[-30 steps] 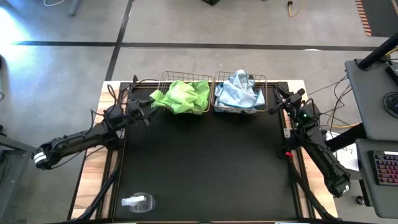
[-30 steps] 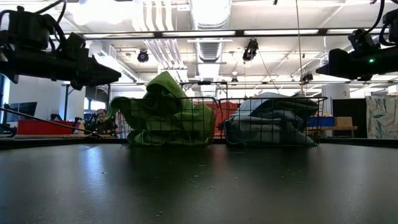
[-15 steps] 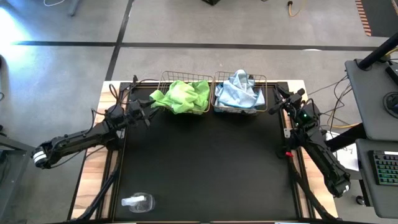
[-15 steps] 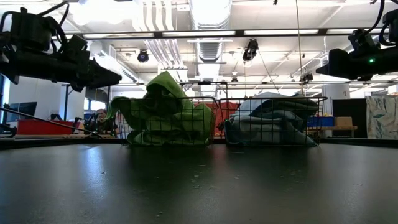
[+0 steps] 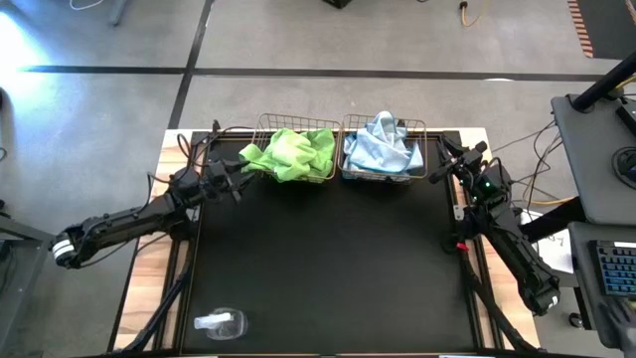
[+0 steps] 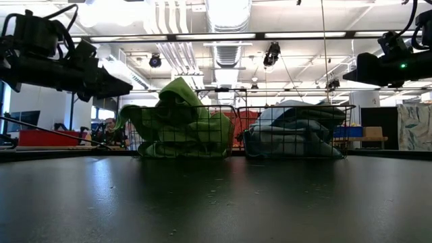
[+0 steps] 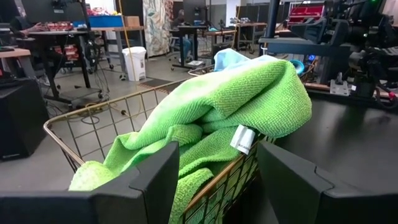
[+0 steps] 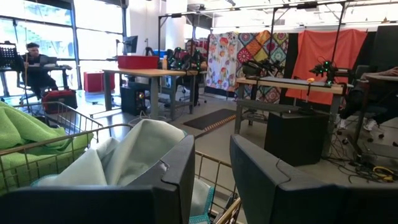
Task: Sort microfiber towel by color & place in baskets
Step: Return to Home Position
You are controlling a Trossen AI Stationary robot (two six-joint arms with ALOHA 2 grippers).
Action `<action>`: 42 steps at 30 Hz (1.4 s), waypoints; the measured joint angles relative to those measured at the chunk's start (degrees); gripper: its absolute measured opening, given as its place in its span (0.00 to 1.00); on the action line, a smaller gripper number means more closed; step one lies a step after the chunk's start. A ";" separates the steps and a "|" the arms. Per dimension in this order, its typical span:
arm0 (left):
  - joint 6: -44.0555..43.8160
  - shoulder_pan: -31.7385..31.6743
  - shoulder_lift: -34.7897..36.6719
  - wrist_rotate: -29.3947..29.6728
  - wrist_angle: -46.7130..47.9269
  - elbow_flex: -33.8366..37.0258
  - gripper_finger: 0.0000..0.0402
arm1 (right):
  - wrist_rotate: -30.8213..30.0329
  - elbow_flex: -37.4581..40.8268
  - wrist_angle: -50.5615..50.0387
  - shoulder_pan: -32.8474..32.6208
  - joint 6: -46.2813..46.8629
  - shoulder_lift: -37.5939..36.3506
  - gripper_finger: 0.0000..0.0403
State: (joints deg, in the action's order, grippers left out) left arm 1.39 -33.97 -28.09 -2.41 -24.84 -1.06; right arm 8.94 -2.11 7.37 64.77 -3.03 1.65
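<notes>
Lime green microfiber towels (image 5: 293, 151) are piled in the left wire basket (image 5: 263, 124); one corner (image 5: 251, 156) hangs over its left wall. Pale blue towels (image 5: 381, 147) fill the right basket (image 5: 422, 127), heaped above its rim. My left gripper (image 5: 235, 180) hovers open just left of the green pile and touches nothing. In its wrist view the gripper (image 7: 217, 180) faces the green towels (image 7: 242, 93). My right gripper (image 5: 440, 170) is open beside the blue basket's right end. Its wrist view (image 8: 211, 177) looks at the blue towels (image 8: 124, 155). Both grippers (image 6: 125, 86) (image 6: 351, 67) are off the table.
The baskets stand side by side at the far edge of the black table top (image 5: 328, 259). A clear plastic object (image 5: 220, 322) lies near the table's near left corner. Cables run along the far left corner (image 5: 194, 144). People sit at desks in the room beyond (image 8: 34, 59).
</notes>
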 joint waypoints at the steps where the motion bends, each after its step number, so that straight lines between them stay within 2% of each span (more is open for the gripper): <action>1: 0.00 0.02 -0.13 0.00 -0.02 0.00 0.50 | 0.01 0.00 -0.01 -0.01 0.00 -0.01 0.24; 42: 0.00 0.00 -4.91 0.00 -0.02 0.00 0.50 | 0.00 0.00 0.00 -0.01 0.00 0.00 0.24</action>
State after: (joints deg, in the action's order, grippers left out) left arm 1.39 -33.98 -32.99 -2.42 -24.86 -1.06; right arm 8.94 -2.11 7.37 64.76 -3.03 1.65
